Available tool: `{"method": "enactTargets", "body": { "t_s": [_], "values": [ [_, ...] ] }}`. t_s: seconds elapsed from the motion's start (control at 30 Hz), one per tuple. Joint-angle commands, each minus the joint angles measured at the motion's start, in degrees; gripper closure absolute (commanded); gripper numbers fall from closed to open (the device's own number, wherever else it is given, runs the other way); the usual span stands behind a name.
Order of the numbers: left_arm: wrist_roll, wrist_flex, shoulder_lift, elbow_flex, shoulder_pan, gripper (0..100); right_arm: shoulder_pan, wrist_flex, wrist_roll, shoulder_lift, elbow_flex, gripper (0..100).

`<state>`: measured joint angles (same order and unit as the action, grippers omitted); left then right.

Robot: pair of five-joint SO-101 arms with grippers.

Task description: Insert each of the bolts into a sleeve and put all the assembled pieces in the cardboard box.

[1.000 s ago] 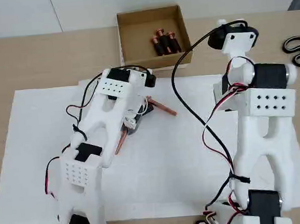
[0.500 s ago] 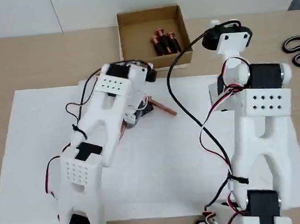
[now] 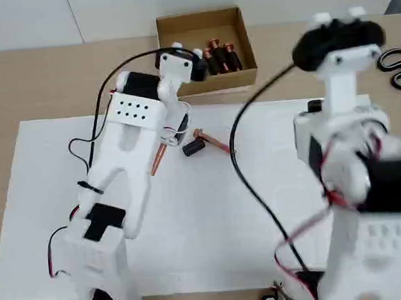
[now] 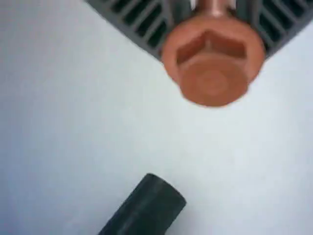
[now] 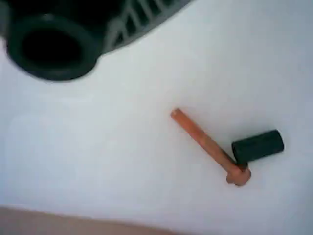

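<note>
My left gripper (image 3: 166,137) is shut on a copper bolt (image 3: 158,159), which slants down over the white sheet; its hex head (image 4: 212,66) points at the wrist camera from between the grey fingers. A loose black sleeve (image 3: 193,148) lies beside it, touching a loose bolt (image 3: 214,141) near that bolt's head. The right wrist view shows the same loose bolt (image 5: 208,144) and sleeve (image 5: 257,145). My right gripper (image 5: 73,24) is shut on another black sleeve (image 5: 49,46), held high above the sheet's right side (image 3: 314,106). The cardboard box (image 3: 171,44) at the back holds three assembled pieces (image 3: 219,57).
A white paper sheet (image 3: 220,218) covers most of the wooden table. Scissors (image 3: 399,65) lie at the far right edge. A black cable (image 3: 246,160) from the right arm hangs over the sheet's middle.
The left arm has lifted and swung back toward the box with its bolt, uncovering the loose sleeve. The right arm has risen toward the camera with its sleeve.
</note>
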<state>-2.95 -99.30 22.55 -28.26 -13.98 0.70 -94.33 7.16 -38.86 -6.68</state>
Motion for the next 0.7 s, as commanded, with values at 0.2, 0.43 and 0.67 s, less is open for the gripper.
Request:
{"method": "enactTargets", "body": {
  "t_s": [0.2,0.43,0.67],
  "values": [
    [0.09,-1.23,-8.79,-1.71,10.02,99,0.04,-0.48,2.46,-22.11,15.21,99.5],
    [7.3,-1.14,-14.86,8.48,13.1,99,-0.31,10.15,-7.12,-38.99,32.09,99.5],
    [12.22,-1.05,-18.55,11.21,13.1,99,-0.04,27.12,-1.32,-57.71,54.59,99.5]
  ]
}}
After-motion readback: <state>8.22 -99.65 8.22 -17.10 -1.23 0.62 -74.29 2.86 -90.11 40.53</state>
